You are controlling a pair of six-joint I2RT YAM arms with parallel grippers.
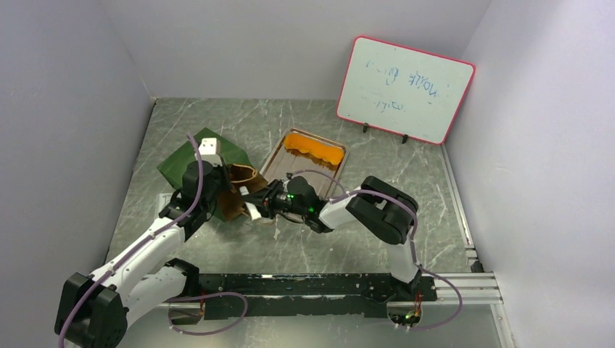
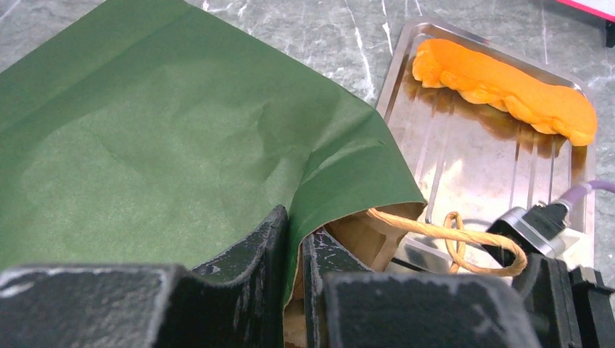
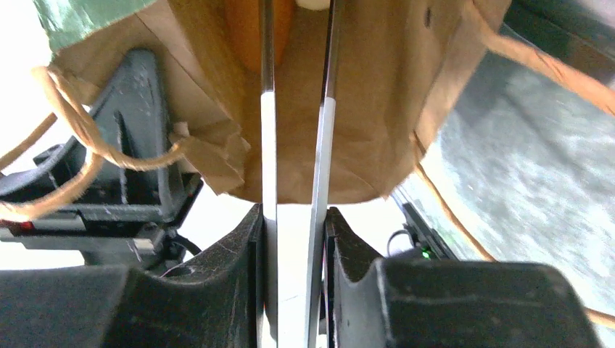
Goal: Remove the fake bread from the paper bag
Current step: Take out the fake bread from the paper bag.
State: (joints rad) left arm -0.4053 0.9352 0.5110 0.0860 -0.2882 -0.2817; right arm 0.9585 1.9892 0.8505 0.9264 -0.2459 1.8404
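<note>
In the paper bag (image 3: pixel 362 145), the fake bread (image 3: pixel 250 29) and the right end effector (image 3: pixel 297 43) are cut off; the whiteboard (image 1: pixel 404 88) cannot be read.

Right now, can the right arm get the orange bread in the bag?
Probably yes. The left gripper pinches the paper bag open, and tongs in the right gripper point into its mouth toward the orange bread.

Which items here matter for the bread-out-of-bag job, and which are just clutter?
Job: paper bag, pinched by left gripper; tongs, held by right gripper; bread inside the bag; second bread on metal tray.
Lying about: whiteboard.
</note>
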